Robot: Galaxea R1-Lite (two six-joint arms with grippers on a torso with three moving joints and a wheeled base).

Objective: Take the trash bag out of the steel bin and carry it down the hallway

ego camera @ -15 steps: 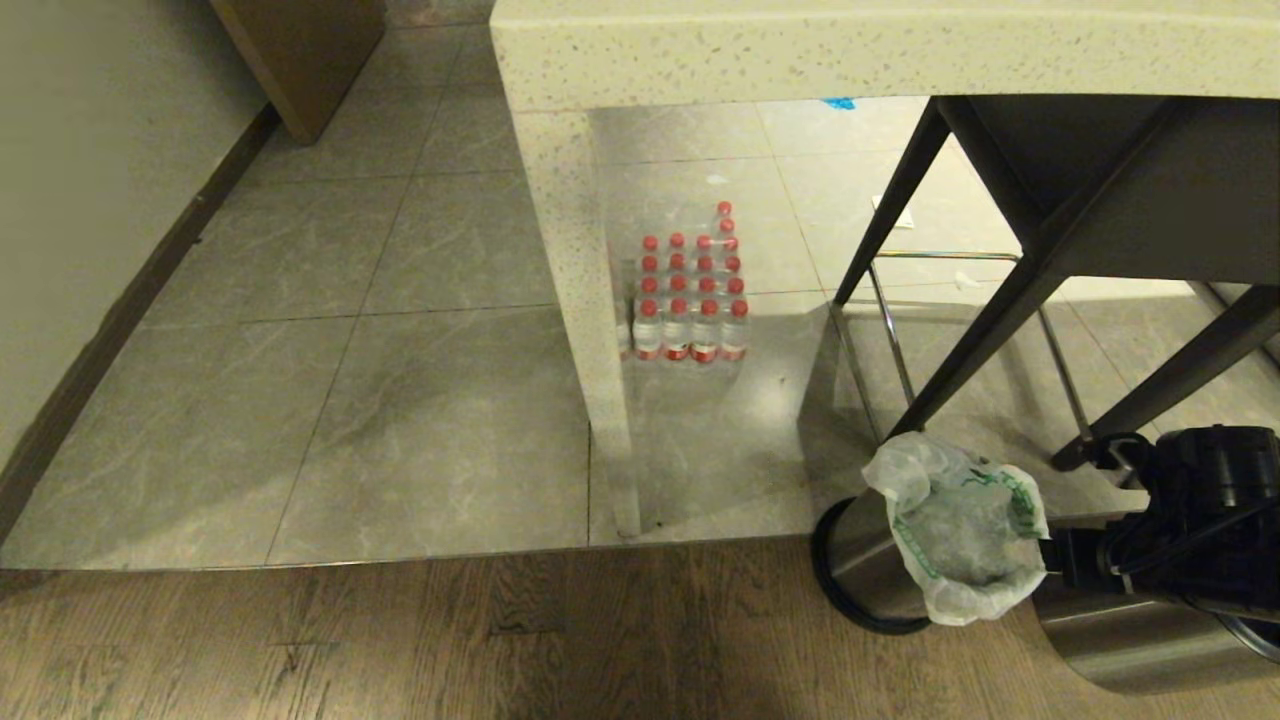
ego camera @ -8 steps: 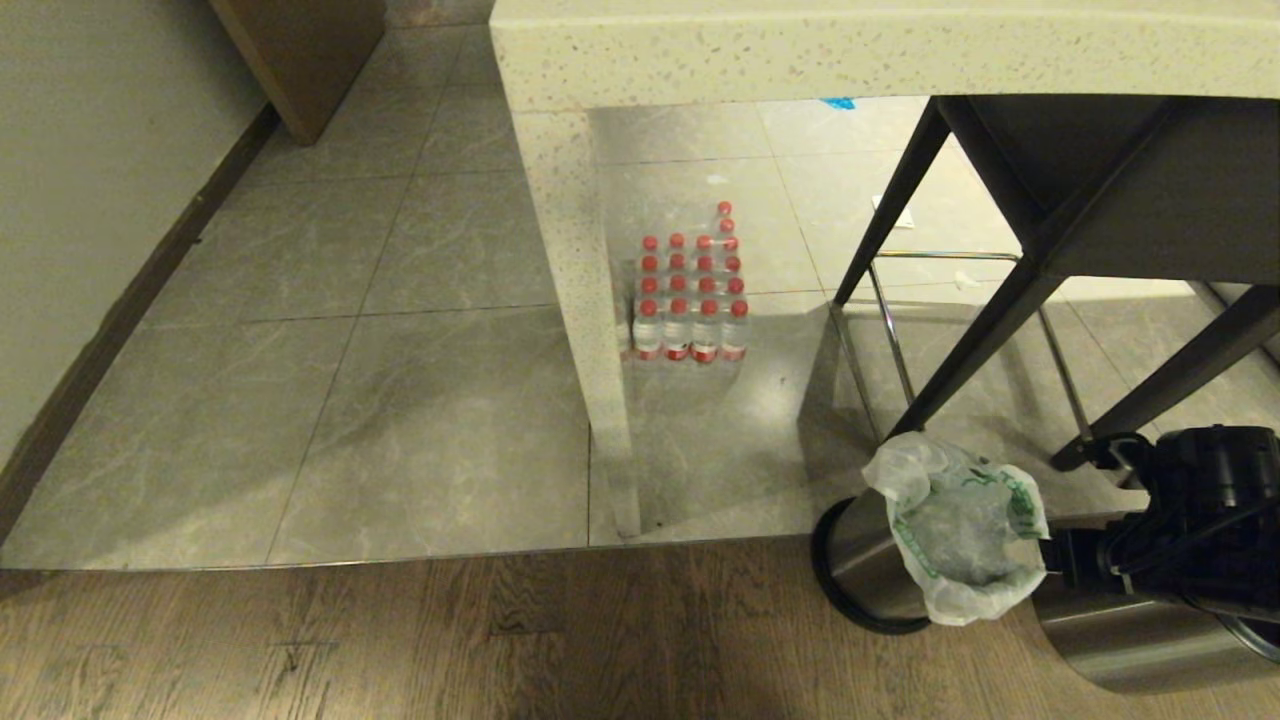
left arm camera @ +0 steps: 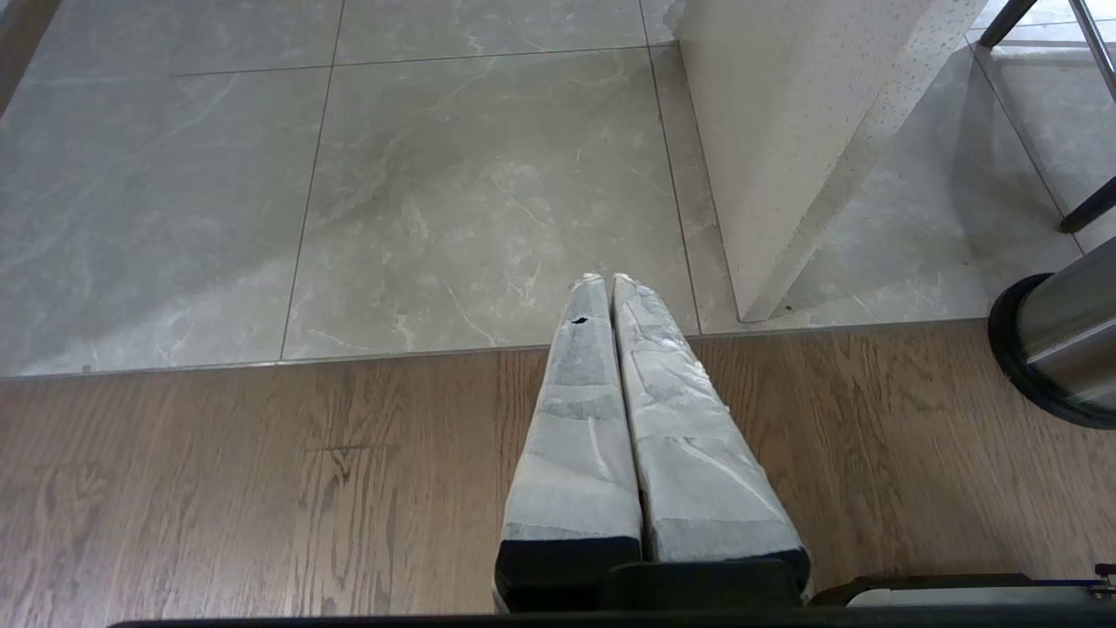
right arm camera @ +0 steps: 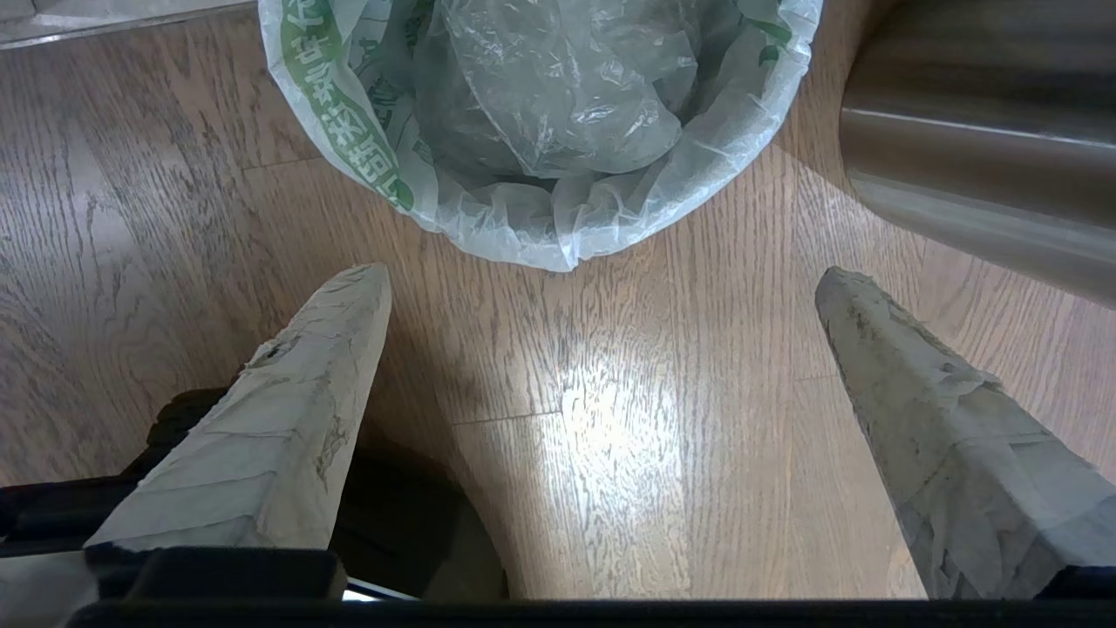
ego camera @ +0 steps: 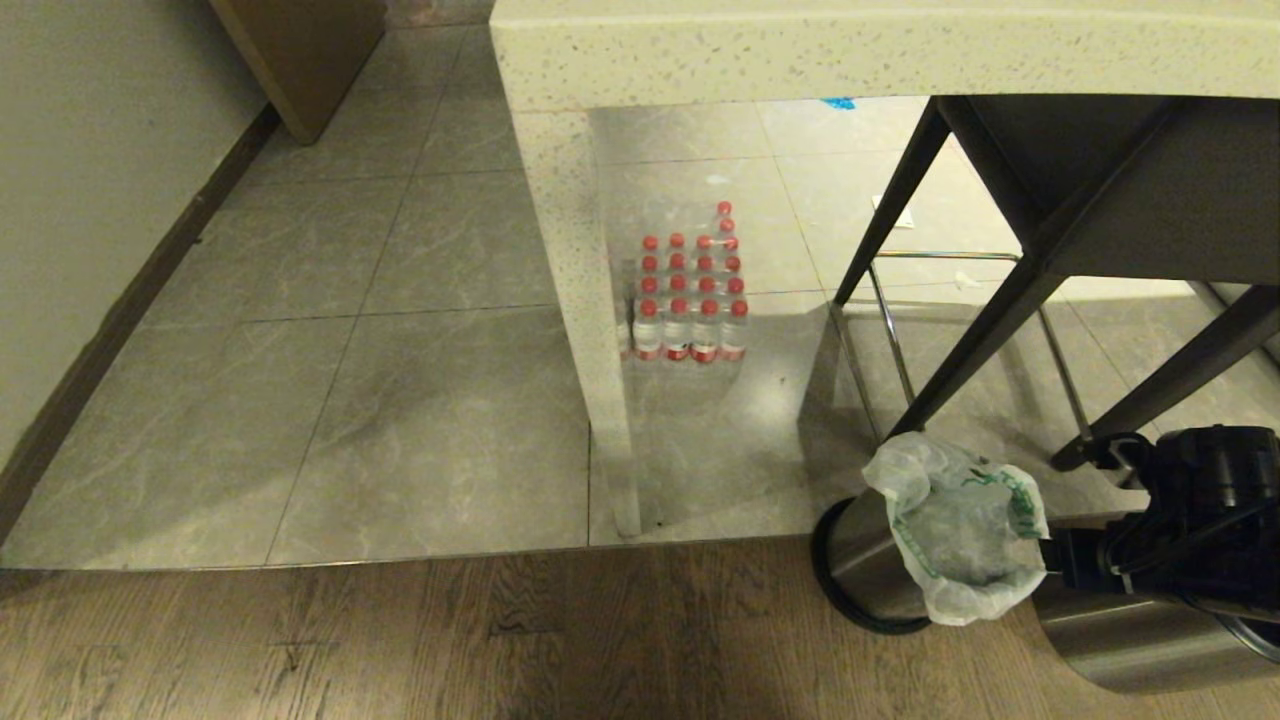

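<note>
Our left claw hangs pinched closed over the floor. At four o'clock in the head view, the trash bag lines the steel bin. At its three o'clock our right claw gapes wide, empty. Thin plastic could tear if we snatch.

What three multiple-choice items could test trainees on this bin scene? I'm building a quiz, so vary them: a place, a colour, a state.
1. Where is the pack of water bottles?
A. On the counter
B. On the tiled floor under the counter
C. Inside the bin

2. What colour is the trash bag lettering?
A. Green
B. Red
C. Blue

3. How is the right gripper?
A. Shut on the bag
B. Shut, empty
C. Open, short of the bag

Key:
1 B, it stands by the counter's leg.
2 A, green print runs along the rim.
3 C, its fingers stand wide apart.
</note>
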